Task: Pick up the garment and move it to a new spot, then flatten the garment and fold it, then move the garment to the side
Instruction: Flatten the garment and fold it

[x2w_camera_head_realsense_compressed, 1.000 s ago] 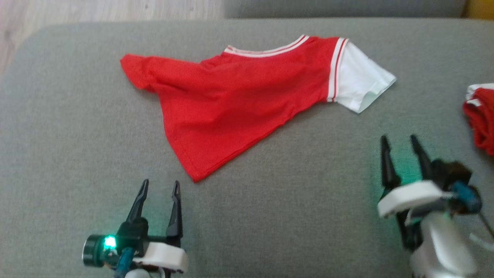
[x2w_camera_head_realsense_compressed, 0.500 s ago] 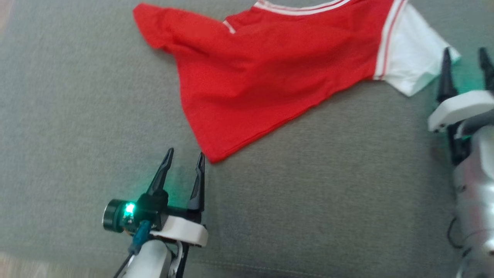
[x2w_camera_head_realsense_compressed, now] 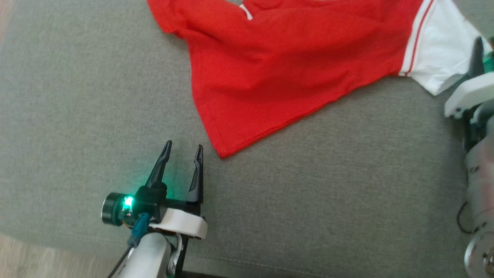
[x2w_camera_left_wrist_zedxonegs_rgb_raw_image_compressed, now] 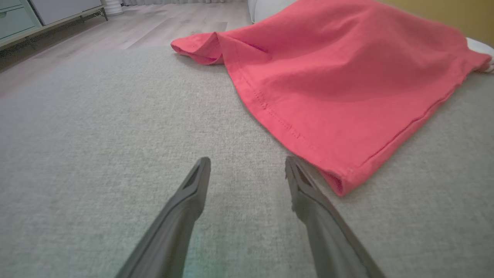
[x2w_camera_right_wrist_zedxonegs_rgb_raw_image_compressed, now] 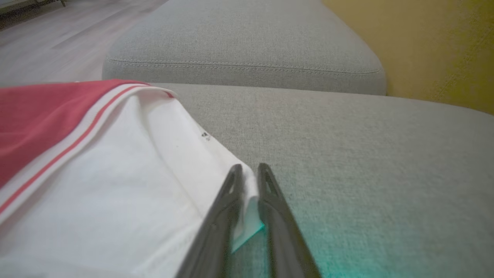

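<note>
The garment (x2w_camera_head_realsense_compressed: 293, 65) is a red shirt with white striped trim and a white sleeve (x2w_camera_head_realsense_compressed: 440, 50), spread on the grey cushion (x2w_camera_head_realsense_compressed: 347, 185). My left gripper (x2w_camera_head_realsense_compressed: 183, 146) is open, its fingers just short of the shirt's near hem corner (x2w_camera_left_wrist_zedxonegs_rgb_raw_image_compressed: 339, 181) and touching nothing. In the left wrist view the left gripper (x2w_camera_left_wrist_zedxonegs_rgb_raw_image_compressed: 247, 162) has bare cushion between its fingers. My right gripper (x2w_camera_head_realsense_compressed: 482, 58) is at the sleeve's outer edge. In the right wrist view the right gripper (x2w_camera_right_wrist_zedxonegs_rgb_raw_image_compressed: 249, 168) has its fingers drawn together on the white sleeve's corner (x2w_camera_right_wrist_zedxonegs_rgb_raw_image_compressed: 247, 216).
Beyond the shirt lies a second grey cushion (x2w_camera_right_wrist_zedxonegs_rgb_raw_image_compressed: 247, 46), with a yellow surface (x2w_camera_right_wrist_zedxonegs_rgb_raw_image_compressed: 424, 42) to its right. Wooden floor (x2w_camera_left_wrist_zedxonegs_rgb_raw_image_compressed: 115, 27) and a pale cabinet (x2w_camera_left_wrist_zedxonegs_rgb_raw_image_compressed: 15, 19) lie past the cushion's far left. The cushion's front edge (x2w_camera_head_realsense_compressed: 58, 247) runs close behind my left gripper.
The head camera has tilted down and shifted. My right gripper has moved forward to the white sleeve and closed on its corner. My left gripper has come closer to the hem corner, still open.
</note>
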{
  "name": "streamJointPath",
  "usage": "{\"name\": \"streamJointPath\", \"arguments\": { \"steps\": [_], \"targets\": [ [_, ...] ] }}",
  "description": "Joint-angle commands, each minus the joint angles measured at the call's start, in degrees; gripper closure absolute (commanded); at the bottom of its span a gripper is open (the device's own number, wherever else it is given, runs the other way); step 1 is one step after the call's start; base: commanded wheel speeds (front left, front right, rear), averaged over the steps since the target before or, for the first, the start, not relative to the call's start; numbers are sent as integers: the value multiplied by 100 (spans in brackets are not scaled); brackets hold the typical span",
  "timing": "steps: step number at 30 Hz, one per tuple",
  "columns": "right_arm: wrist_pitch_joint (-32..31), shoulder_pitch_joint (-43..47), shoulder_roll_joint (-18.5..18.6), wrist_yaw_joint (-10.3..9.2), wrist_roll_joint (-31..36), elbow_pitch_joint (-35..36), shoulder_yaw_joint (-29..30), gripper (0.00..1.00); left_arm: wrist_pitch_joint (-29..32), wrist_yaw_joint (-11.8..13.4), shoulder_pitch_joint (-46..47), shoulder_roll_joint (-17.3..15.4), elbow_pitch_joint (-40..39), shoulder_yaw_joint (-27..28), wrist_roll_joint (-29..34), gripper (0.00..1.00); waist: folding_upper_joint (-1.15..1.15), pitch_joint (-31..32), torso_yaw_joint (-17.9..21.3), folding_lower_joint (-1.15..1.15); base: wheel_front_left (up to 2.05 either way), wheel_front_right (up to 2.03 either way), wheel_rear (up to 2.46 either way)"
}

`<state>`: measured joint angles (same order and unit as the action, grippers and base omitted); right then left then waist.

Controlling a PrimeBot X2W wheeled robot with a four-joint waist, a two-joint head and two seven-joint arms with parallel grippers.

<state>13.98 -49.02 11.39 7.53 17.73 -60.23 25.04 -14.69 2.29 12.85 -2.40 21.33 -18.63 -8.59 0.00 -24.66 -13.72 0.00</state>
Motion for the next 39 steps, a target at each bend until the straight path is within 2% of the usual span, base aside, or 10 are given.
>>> {"name": "streamJointPath", "arguments": {
  "steps": [1,5,9,11,21,22,23,24,31,39],
  "targets": [
    [27,327,-158,-4,15,-158,-36,100,-30,45,60,-48,-130,173,-49,0,0,108,78,0,0,0,0],
    [92,614,-377,-4,-169,-137,0,100,-30,31,-32,-48,-92,267,9,0,0,396,330,0,0,0,0],
    [99,1057,-669,-4,-605,431,-208,100,-30,-9,-151,-48,-59,385,91,0,0,747,633,0,0,0,0],
    [100,1568,-789,-4,-1063,799,-454,100,-30,-34,-256,-48,-22,472,139,0,0,1024,861,0,0,0,0],
    [101,3081,-849,-4,-2074,1642,-1115,100,-30,-62,-690,-48,146,754,224,0,0,1623,1359,0,0,0,0],
    [101,3144,-849,-4,-2098,1784,-1181,80,-30,-59,-718,-48,157,783,235,0,0,1645,1376,0,0,0,0],
    [101,3198,-849,-4,-2122,1975,-1235,22,-30,-46,-747,-48,163,819,241,0,0,1669,1388,0,0,0,0],
    [101,3252,-849,-4,-2107,2190,-1310,0,-30,-35,-774,-48,165,851,252,0,0,1689,1395,0,0,0,0],
    [101,3604,-850,-4,-1643,3425,-1902,0,-30,72,-857,-48,106,1056,416,0,0,1801,1336,0,0,0,0],
    [101,3874,-850,-4,-1541,3509,-2300,0,-30,137,-937,-48,80,1175,473,0,0,1984,1223,0,0,0,0]
  ]
}}
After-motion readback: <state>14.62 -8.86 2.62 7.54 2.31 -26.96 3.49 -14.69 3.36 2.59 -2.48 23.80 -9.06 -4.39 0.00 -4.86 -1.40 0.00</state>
